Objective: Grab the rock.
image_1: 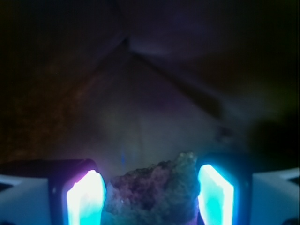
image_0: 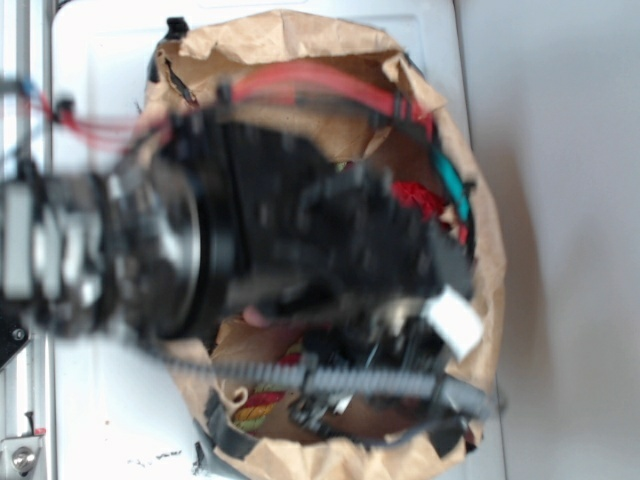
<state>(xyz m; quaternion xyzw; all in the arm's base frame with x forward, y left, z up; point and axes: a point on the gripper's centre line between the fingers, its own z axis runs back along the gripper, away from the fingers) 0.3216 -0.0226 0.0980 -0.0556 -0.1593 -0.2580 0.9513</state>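
The rock (image_1: pixel 152 193), a rough, jagged dark lump, fills the gap between the two glowing pads at the bottom of the wrist view. My gripper (image_1: pixel 150 187) is shut on the rock, with the left pad (image_1: pixel 85 199) and the right pad (image_1: pixel 214 196) pressed against its sides. Around them the inside of the bag is dark. In the exterior view the blurred black arm (image_0: pixel 300 240) reaches into the brown paper bag (image_0: pixel 270 40) and hides both the rock and the fingers.
The crumpled bag wall surrounds the arm on all sides. A red fabric item (image_0: pixel 418 200) and a teal piece (image_0: pixel 455 185) lie at the bag's right side. Striped cloth (image_0: pixel 262 402) shows near its lower edge. A metal rail (image_0: pixel 25 150) runs along the left.
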